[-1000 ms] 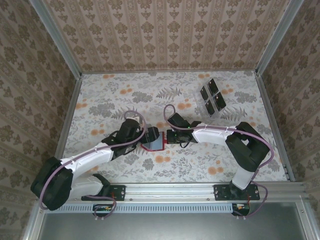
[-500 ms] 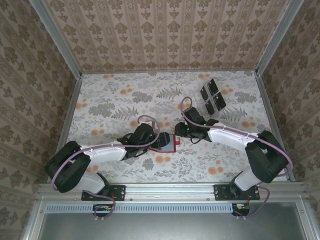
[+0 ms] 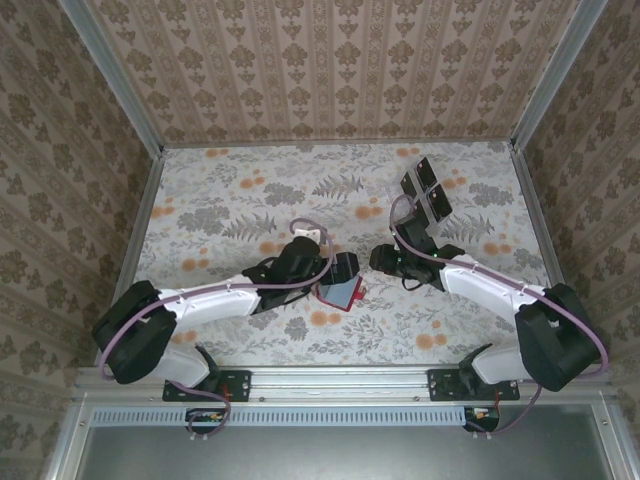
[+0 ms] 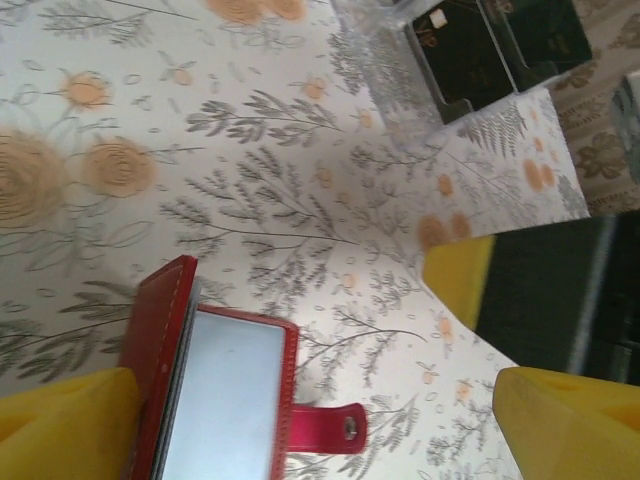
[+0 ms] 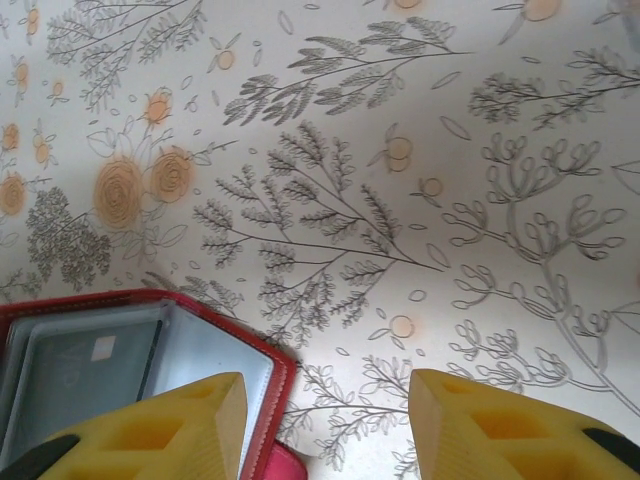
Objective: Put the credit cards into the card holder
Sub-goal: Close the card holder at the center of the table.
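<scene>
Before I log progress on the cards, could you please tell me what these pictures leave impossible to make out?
Top view: the card holder, pockets too small to read.
Right wrist view: card holder cut off by the left and bottom edges and a yellow finger; the dark insert behind its window is blurred.
Left wrist view: credit cards in the clear tray, cut off by the top edge, so no count.

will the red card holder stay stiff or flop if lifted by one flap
The card holder lies open with its snap tab loose, so it would probably fold or flop. It looks thin, likely light and sliding easily if pushed.
</scene>
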